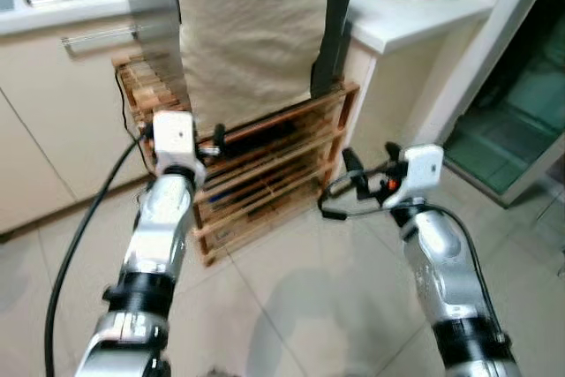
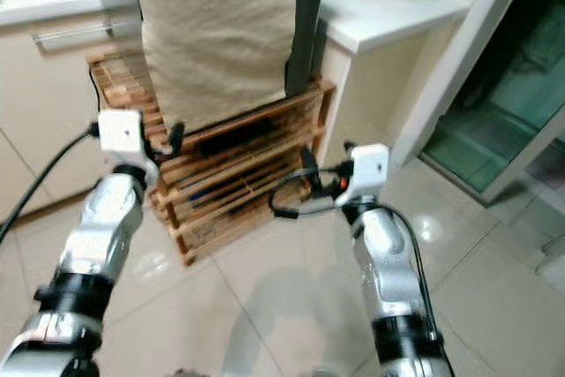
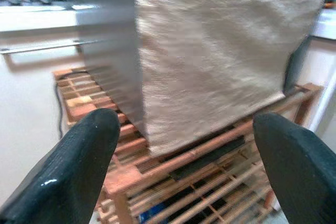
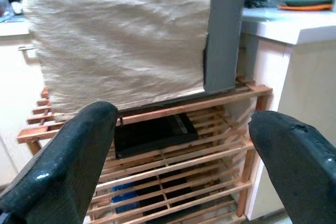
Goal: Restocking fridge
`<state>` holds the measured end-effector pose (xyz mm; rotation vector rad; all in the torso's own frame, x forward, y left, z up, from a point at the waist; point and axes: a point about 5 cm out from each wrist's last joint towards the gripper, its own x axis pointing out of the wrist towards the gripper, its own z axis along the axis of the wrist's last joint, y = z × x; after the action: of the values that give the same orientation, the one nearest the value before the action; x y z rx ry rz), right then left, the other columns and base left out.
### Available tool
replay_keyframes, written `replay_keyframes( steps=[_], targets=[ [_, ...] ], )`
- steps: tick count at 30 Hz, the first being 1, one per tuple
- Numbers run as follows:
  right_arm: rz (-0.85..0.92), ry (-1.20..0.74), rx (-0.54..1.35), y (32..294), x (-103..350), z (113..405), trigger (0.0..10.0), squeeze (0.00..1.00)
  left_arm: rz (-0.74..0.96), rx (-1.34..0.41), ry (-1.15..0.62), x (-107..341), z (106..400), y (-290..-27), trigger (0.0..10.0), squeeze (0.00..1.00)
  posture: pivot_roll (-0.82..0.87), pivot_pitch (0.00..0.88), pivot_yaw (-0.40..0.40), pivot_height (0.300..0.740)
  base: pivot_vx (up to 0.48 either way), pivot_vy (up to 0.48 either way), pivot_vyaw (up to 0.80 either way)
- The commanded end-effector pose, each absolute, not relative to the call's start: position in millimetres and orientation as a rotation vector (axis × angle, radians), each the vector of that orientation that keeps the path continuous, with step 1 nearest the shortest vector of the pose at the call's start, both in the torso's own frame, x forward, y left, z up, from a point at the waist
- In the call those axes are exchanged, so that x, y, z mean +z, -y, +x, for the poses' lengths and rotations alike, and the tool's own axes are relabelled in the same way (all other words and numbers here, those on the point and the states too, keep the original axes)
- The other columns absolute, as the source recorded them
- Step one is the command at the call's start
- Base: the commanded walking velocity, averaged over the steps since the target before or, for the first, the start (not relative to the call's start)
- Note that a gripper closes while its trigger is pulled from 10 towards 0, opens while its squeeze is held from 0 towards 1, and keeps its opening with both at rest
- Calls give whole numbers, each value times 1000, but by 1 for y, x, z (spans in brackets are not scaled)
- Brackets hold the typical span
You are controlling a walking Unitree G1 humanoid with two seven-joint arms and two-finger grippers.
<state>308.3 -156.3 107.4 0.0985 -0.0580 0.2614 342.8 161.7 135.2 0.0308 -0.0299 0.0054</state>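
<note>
The robot seems to be just getting close to the tall grey fridge under a beige cloth (image 1: 252,28), straight ahead of the empty, wide-open left gripper (image 3: 184,169) and right gripper (image 4: 181,163), so next it likely must find the door.

The fridge (image 1: 150,6) is a small grey metal box standing upright on top of a slatted wooden rack (image 1: 265,174), between a cream cabinet and a white counter. A beige cloth (image 1: 252,24) hangs over its front, covering it down to the rack's top shelf; only the silver left side and a dark grey strip at the right edge show. Whether its door is open or shut cannot be told under the cloth.
</note>
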Motion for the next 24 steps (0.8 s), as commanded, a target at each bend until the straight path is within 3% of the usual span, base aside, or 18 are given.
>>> replay_keyframes(
  steps=[1,5,22,24],
  targets=[
    [96,29,228,162,100,308,10000,0,27,-17,34,136,343,-157,10000,0,-119,0,-18,740,0,480,0],
    [80,-13,206,165,93,310,10000,0,26,-14,33,136,343,-158,10000,0,-103,0,-30,740,0,478,-313],
    [36,-45,76,182,82,315,10000,0,55,13,20,125,334,-169,10000,0,-80,0,-61,740,0,479,-782],
    [44,-50,60,184,80,313,10000,0,61,30,3,120,331,-171,10000,0,-68,0,-75,740,0,480,0]
  ],
)
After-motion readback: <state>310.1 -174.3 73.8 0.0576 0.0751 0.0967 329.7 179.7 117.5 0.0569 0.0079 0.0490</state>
